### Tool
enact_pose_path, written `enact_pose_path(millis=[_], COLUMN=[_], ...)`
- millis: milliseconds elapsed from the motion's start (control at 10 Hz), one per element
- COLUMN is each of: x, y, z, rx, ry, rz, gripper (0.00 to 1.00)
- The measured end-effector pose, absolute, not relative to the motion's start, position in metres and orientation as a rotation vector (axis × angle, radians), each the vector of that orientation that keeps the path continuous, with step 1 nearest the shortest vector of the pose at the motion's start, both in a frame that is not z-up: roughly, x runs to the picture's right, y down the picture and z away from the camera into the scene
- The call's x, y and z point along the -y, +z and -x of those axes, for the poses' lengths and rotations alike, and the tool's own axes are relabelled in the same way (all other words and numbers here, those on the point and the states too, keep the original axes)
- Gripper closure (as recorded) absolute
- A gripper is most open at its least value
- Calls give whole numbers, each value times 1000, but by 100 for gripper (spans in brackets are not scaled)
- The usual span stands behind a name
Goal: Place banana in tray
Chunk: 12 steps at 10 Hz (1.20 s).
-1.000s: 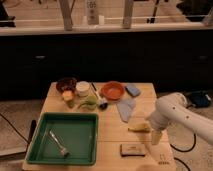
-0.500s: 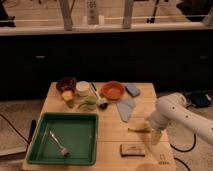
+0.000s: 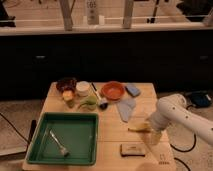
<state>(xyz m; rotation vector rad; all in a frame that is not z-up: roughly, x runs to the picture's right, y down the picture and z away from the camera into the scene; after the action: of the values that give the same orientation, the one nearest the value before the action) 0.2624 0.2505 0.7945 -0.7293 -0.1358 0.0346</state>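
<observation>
The banana [image 3: 138, 127] is a small pale yellow curved piece lying on the wooden table [image 3: 112, 140], right of the tray. The tray [image 3: 62, 138] is large, green and rectangular at the table's front left; a metal fork [image 3: 58, 142] lies in it. My gripper [image 3: 153, 135] hangs from the white arm [image 3: 180, 116] at the table's right side, right next to the banana's right end. Whether it touches the banana does not show.
A flat dark block [image 3: 132, 149] lies near the front edge. At the back stand an orange bowl [image 3: 112, 91], a dark bowl [image 3: 66, 84], a white cup [image 3: 82, 88], a blue sponge [image 3: 133, 90], a pale cloth [image 3: 126, 109] and small green and yellow pieces [image 3: 80, 102].
</observation>
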Motion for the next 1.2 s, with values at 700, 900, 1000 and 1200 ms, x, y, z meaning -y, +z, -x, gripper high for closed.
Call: enact_pose_path(millis=[700, 900, 1000, 1200], x=[-255, -257, -257, -259], y=[799, 800, 800, 800], z=[-265, -267, -267, -266], rx=[143, 145, 146, 148], ry=[48, 49, 50, 51], rz=[728, 727, 725, 723], gripper=[20, 20, 20, 20])
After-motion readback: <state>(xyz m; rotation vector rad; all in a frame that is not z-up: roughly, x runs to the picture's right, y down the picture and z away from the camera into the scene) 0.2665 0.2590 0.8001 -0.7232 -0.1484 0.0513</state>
